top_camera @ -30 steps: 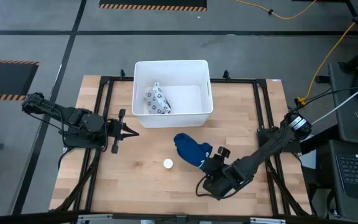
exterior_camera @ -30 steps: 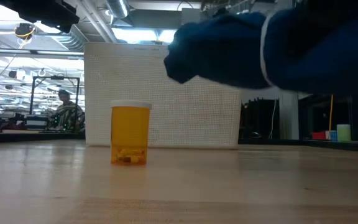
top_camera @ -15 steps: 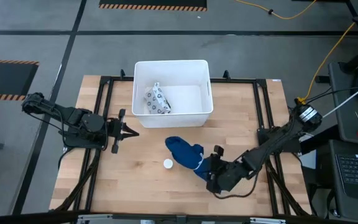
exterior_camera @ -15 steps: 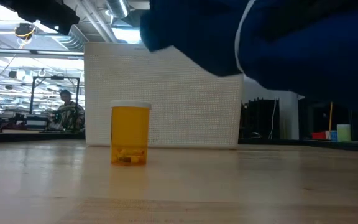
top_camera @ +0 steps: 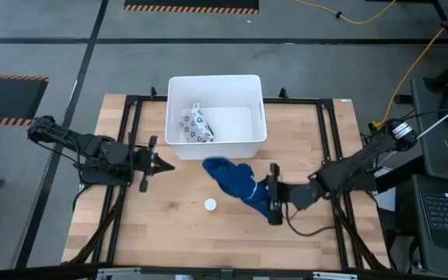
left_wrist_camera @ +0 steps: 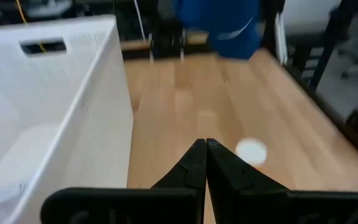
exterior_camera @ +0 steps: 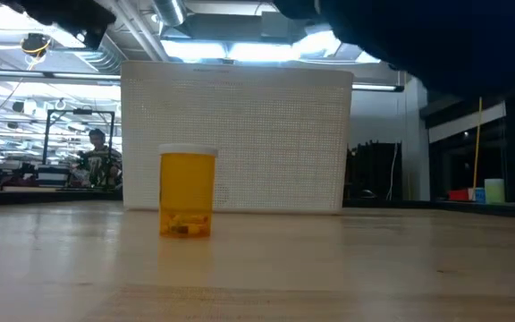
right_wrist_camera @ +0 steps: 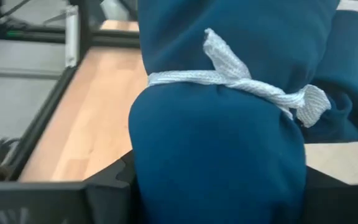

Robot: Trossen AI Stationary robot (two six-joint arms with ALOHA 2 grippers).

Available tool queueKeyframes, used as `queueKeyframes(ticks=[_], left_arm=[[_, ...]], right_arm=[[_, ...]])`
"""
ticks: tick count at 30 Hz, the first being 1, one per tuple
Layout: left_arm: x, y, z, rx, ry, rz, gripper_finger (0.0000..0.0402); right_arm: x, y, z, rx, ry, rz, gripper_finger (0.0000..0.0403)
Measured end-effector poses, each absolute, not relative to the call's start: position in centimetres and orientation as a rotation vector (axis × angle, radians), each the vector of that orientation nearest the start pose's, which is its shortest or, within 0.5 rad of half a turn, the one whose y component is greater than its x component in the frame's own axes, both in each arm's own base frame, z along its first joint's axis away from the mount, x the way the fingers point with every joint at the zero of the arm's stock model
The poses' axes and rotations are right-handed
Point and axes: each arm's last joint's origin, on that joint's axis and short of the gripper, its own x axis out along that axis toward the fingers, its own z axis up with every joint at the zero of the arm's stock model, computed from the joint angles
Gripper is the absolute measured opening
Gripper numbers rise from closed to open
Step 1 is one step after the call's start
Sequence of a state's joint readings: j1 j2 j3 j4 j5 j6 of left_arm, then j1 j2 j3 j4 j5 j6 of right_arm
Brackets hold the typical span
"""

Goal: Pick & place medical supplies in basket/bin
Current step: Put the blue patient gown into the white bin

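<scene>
High view: the left gripper (top_camera: pixel 164 164) is waiting at the table's left with its fingers pressed together, gripping nothing. The patterned packet (top_camera: pixel 196 125) is lying inside the white tub (top_camera: pixel 253 81). The small white round object (top_camera: pixel 210 204) is sitting on the table (top_camera: pixel 302 140). The right gripper (top_camera: pixel 267 196) is clamping the blue cloth bundle (top_camera: pixel 230 177), raised just near the tub.

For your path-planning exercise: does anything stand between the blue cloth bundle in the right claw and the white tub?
Nothing visible does. The right claw holds the blue cloth bundle above the table, just short of the white tub. The small white-capped bottle stands off the path.
</scene>
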State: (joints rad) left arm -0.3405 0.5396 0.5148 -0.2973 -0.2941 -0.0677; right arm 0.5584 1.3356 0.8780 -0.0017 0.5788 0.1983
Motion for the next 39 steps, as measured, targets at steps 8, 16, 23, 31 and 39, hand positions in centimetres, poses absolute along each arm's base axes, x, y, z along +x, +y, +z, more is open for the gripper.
queueKeyframes(ticks=[8,16,23,31,39], left_arm=[[12.9,-3.7,27.7,-0.008,0.166,-0.041,0.0002],[13.0,-3.7,28.5,0.095,0.082,-0.048,0.0008],[13.0,-3.5,28.5,0.218,0.084,0.027,0.0002],[12.7,-2.4,28.6,0.367,0.132,0.374,0.0005],[12.4,-2.1,28.7,0.479,0.168,0.455,0.0006]], right_arm=[[26.5,9.7,28.5,-0.074,0.302,-0.056,0.0193],[27.9,5.2,31.1,-0.100,0.207,-0.077,0.0193],[28.6,2.2,34.7,-0.170,0.159,-0.122,0.0193],[28.4,-2.1,37.0,-0.176,0.179,-0.257,0.0193],[28.7,-6.3,38.7,-0.180,0.185,-0.229,0.0193]])
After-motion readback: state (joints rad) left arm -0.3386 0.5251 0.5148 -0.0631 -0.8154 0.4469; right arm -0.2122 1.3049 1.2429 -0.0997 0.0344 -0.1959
